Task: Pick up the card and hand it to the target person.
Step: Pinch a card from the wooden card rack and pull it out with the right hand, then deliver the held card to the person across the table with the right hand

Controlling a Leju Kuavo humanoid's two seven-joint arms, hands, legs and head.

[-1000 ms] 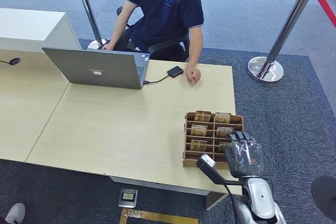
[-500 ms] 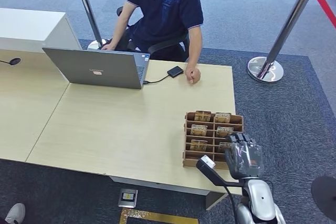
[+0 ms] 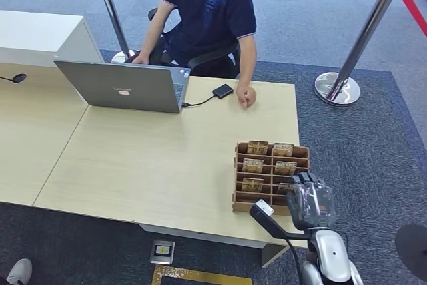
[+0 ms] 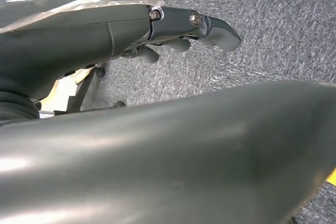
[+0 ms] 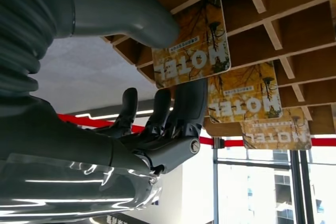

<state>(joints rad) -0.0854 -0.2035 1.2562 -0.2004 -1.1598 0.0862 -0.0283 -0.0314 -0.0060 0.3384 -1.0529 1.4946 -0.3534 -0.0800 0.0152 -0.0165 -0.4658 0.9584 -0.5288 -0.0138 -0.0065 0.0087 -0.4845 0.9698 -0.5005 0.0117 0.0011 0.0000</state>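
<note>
The right hand (image 5: pixel 158 114) has its thumb on one face of a hotel card (image 5: pixel 192 45) and its fingers (image 5: pixel 190 98) on the other, pinching it right at the wooden card rack (image 3: pixel 271 177). That rack sits at the table (image 3: pixel 151 158) corner nearest the robot, more cards slotted in it. The left hand (image 4: pixel 174 30) hangs over grey carpet with nothing in it, fingers loosely apart, and the person (image 3: pixel 211 11) sits at the far edge by a laptop (image 3: pixel 121 86).

The right hand (image 3: pixel 310 201) is reaching forward on its silver arm, its thumb (image 5: pixel 130 22) and dark fingers (image 5: pixel 186 103) closing around a card (image 5: pixel 192 43), touching it on both sides. The left hand (image 4: pixel 118 35) is hanging low, its fingers lying fairly straight, holding nothing.
</note>
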